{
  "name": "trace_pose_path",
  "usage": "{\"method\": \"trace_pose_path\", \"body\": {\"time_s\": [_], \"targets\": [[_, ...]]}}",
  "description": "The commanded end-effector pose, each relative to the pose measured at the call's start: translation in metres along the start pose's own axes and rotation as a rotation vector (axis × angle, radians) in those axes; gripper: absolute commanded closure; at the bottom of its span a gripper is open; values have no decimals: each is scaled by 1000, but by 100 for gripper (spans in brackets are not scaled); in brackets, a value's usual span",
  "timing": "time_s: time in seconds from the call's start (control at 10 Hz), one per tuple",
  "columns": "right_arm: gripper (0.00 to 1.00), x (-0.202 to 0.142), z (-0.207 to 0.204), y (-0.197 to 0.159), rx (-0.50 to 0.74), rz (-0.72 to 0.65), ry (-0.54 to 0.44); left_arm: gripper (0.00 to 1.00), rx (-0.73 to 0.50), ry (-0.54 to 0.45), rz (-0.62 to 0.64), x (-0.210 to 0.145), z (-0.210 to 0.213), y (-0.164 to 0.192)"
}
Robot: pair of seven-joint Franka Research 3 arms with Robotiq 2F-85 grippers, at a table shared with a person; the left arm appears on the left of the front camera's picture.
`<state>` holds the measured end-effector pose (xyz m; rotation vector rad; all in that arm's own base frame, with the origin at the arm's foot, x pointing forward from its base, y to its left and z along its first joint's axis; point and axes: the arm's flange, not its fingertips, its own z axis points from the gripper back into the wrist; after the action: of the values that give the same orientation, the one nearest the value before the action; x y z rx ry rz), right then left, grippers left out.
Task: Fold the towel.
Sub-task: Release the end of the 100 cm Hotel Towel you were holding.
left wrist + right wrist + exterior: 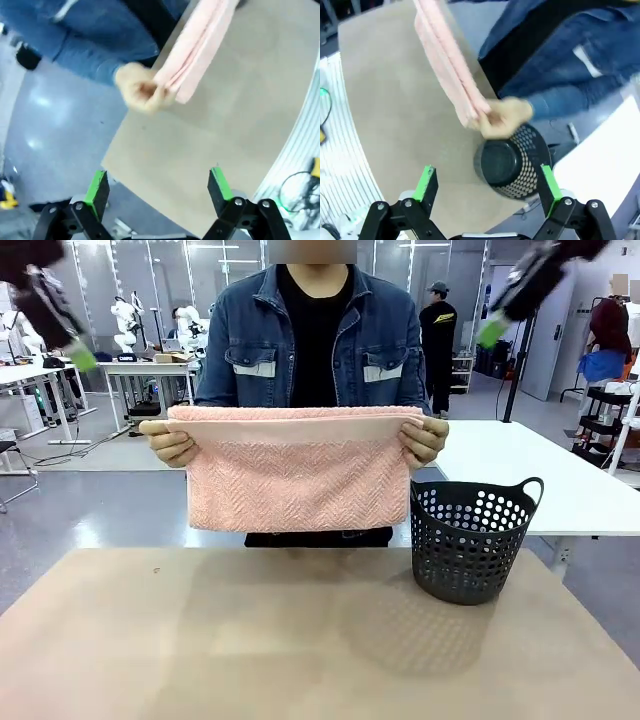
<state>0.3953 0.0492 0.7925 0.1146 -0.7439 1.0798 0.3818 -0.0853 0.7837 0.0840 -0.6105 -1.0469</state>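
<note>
One towel (290, 470), pale salmon-pink terry cloth. It is doubled over and held up lengthwise in the air above the far edge of the bench (250, 640), clear of the surface.
- Face: herringbone zigzag weave over the hanging part.
- Trim: a smooth plain band runs straight across near the top edge, with the zigzag weave showing below it.
- Lie: the top edge is level and stretched taut, and the lower edge hangs straight. From the wrist views the cloth shows edge-on as several stacked layers.
- Hold: a person (315, 330) in a denim jacket (250, 350) stands at the far side. One hand (172, 445) pinches one upper corner and the other hand (425, 440) pinches the opposite corner.

One laundry basket (465, 550), dark grey perforated plastic with two loop handles. It stands upright on the bench toward the robot's right, just below the towel corner on that side and not touching it.

One left end effector (158, 184). It is raised high at the robot's left, fingers spread wide with nothing between the green pads, well apart from the towel.

One right end effector (487, 184). It is raised high at the robot's right above the basket, fingers likewise spread wide and holding nothing, well apart from the towel.
</note>
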Motion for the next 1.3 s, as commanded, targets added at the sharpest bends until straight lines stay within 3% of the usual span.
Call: {"method": "trace_pose_path", "body": {"time_s": [0.0, 0.2, 0.4, 1.2], "targets": [[0, -40, 17, -4, -72, -148, -66, 0, 39, -46, 224, -53, 16, 7], [0, -87, 49, -17, -143, -295, -82, 0, 82, -84, 420, -117, 40, 19], [0, -114, 71, -21, -230, -392, -72, 0, 125, -107, 507, -143, 55, 20], [0, -125, 84, -31, -212, -382, -86, 0, 112, -91, 509, -156, 67, 27]]}}
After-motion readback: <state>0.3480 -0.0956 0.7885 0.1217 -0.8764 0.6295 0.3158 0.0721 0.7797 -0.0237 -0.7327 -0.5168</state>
